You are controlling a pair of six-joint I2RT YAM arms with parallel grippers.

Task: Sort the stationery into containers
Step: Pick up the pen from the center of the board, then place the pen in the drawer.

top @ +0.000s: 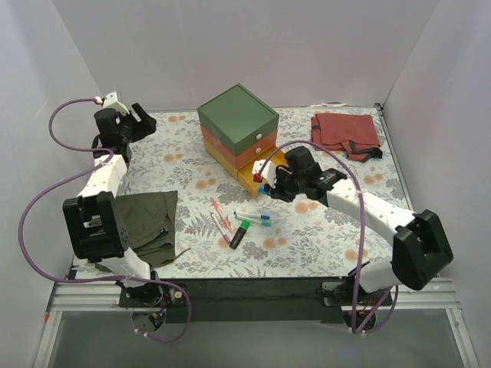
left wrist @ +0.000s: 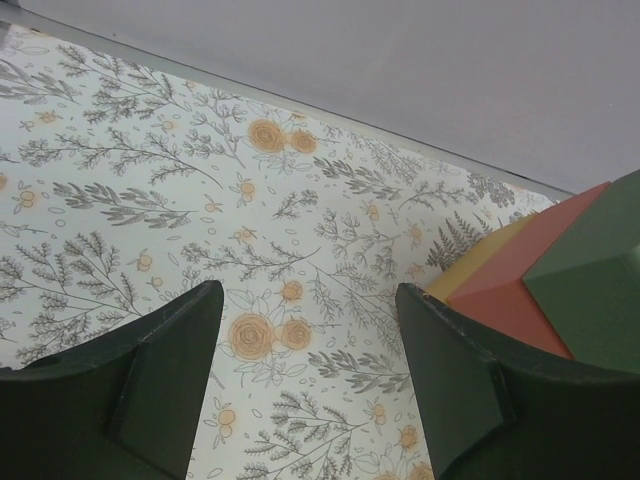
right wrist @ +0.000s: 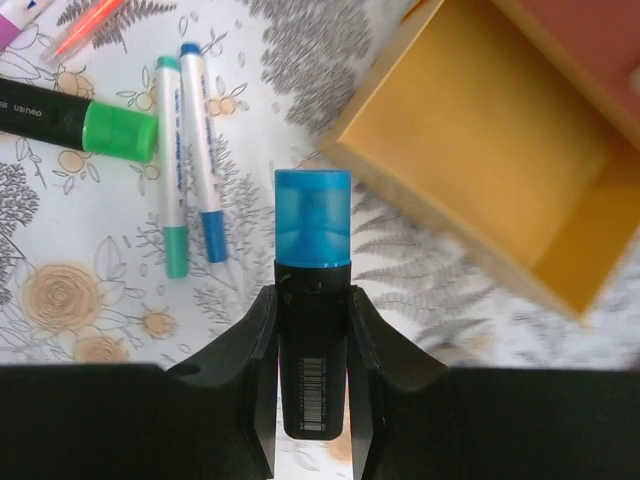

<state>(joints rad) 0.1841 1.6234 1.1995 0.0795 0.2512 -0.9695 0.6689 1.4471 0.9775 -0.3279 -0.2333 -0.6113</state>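
Right jaws clamp chunky black blue-capped highlighter (right wrist: 312, 300) | left jaws apart | square yellow drawer (right wrist: 480, 150) open

A worktop (top: 322, 230) covered in a pale print of grey ferns and orange blossoms sits boxed in by plain white walls (top: 307, 46) along its left, far and right edges, under soft, even light. Along the near edge, a black strip (top: 253, 300) runs between lengths of bare aluminium rail (top: 84, 295).

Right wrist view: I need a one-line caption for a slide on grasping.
Right jaws clamp a blue-capped black highlighter near the open yellow drawer.
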